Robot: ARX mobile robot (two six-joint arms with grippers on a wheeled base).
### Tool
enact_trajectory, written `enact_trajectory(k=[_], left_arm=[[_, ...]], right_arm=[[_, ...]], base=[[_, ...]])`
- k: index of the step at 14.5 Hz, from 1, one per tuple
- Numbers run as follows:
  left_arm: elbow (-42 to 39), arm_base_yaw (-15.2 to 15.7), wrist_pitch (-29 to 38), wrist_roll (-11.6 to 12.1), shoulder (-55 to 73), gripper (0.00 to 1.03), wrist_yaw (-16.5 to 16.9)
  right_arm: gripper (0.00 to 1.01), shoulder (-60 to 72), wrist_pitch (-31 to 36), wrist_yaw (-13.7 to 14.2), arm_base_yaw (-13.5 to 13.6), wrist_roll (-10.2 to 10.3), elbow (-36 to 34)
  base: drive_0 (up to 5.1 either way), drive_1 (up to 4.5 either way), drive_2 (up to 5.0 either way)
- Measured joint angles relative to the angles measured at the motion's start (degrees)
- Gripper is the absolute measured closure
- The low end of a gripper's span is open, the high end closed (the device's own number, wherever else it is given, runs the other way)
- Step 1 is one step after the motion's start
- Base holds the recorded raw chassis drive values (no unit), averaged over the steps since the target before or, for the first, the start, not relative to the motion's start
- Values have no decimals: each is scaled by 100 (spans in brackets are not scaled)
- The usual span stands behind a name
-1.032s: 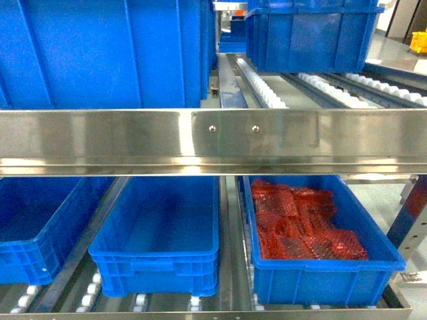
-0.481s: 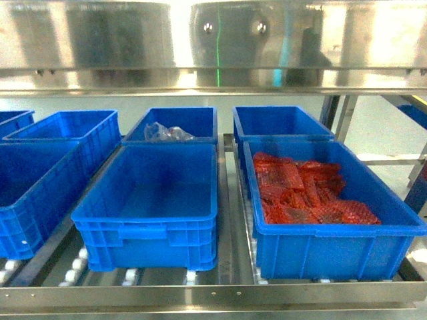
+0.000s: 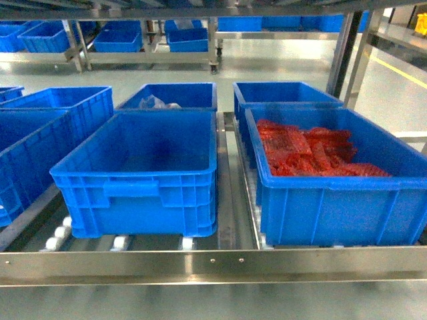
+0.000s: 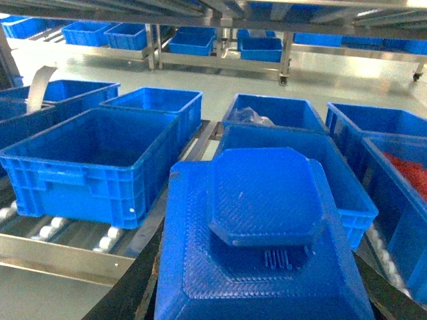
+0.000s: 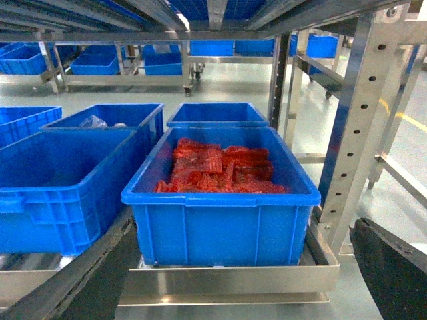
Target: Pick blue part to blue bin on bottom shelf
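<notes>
Left gripper (image 4: 267, 267): clamped on blue part (image 4: 263, 233), held level before the bottom shelf (image 3: 213, 263). Blue bin (image 4: 93, 160) sat ahead-left of it. Right gripper: dark finger (image 5: 390, 267) edges only, opening indeterminable. No legible writing.

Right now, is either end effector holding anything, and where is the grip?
Left carries the blue part, close under its wrist camera; the grip point is hidden. Right shows nothing held.

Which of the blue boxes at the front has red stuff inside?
The front right bin, beside the rack's upright. It is full of red netted pieces. The front middle bin next to it looks empty.
</notes>
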Motion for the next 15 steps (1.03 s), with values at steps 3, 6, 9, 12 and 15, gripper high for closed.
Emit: enact_trajectory(k=[3, 6, 9, 12, 15], left_arm=[[0, 0, -2, 0, 2, 60, 0], [0, 0, -2, 0, 2, 60, 2], [-7, 0, -13, -2, 2, 60, 4], [-7, 0, -7, -2, 2, 60, 4], [-7, 0, -7, 0, 2, 60, 4]], right_arm=[[3, 0, 4, -2, 0, -9, 0], [3, 0, 4, -2, 0, -2, 0], [3, 0, -2, 2, 0, -2, 0], [3, 0, -2, 0, 0, -4, 0], [3, 0, -2, -2, 0, -4, 0]], base=[[0, 0, 0], [0, 0, 0], [0, 0, 0], [0, 0, 0], [0, 0, 0]])
